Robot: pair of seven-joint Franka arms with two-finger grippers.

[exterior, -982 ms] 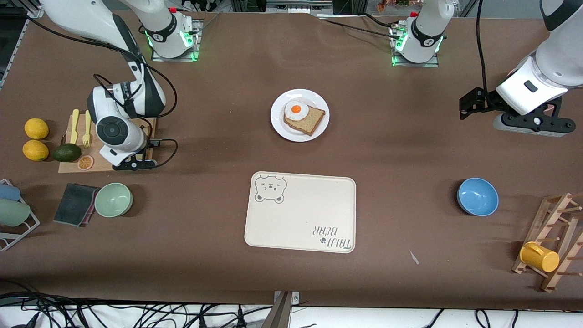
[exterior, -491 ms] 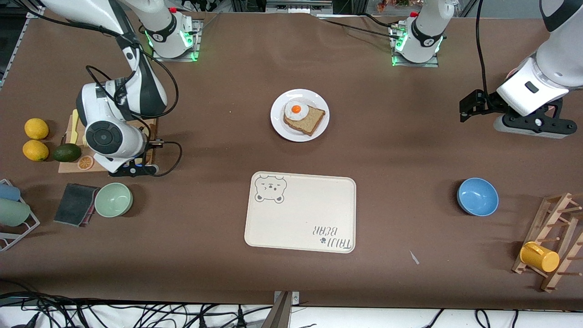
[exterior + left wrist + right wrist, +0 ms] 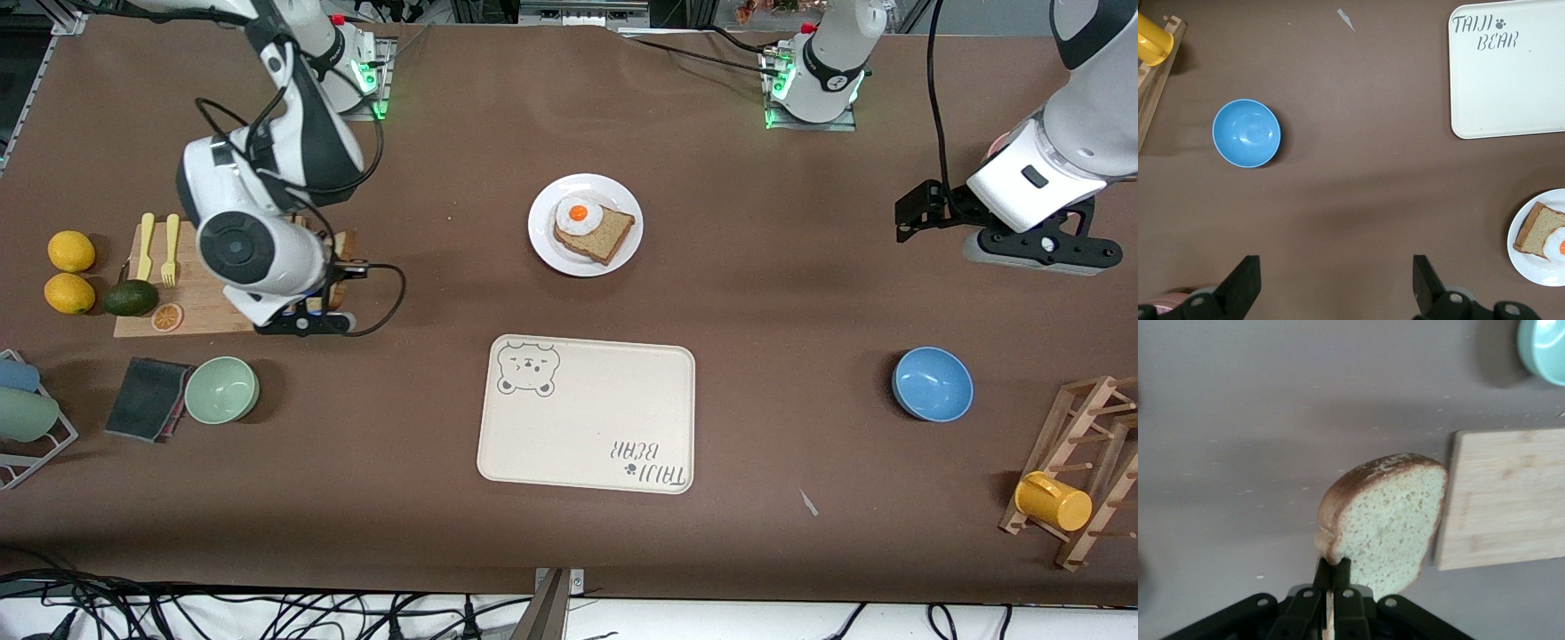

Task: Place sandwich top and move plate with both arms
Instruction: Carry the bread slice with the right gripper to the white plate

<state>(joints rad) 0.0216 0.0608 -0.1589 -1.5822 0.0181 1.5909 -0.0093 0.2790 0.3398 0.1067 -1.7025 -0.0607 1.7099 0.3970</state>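
Observation:
The sandwich top [image 3: 1385, 513], a light speckled slice with a darker crust, hangs on edge from my right gripper [image 3: 1332, 565], which is shut on its lower crust. In the front view the sandwich top [image 3: 341, 244] shows beside the right wrist, over the cutting board's [image 3: 204, 307] edge toward the table's middle. The white plate [image 3: 544, 244] holds a darker slice [image 3: 610, 236] with a fried egg [image 3: 578, 213]. My left gripper [image 3: 1336, 267] waits open over bare table at the left arm's end, its fingers [image 3: 1245, 280] wide apart with nothing between them.
A cream bear tray [image 3: 587, 413] lies nearer the camera than the plate. A blue bowl [image 3: 932, 384] and a wooden rack with a yellow mug [image 3: 1053, 500] are at the left arm's end. Lemons [image 3: 71, 251], an avocado [image 3: 130, 298], a green bowl [image 3: 221, 389] and a sponge [image 3: 147, 398] surround the board.
My right arm has risen from the cutting board with the slice and shifted toward the table's middle. The left arm has barely moved.

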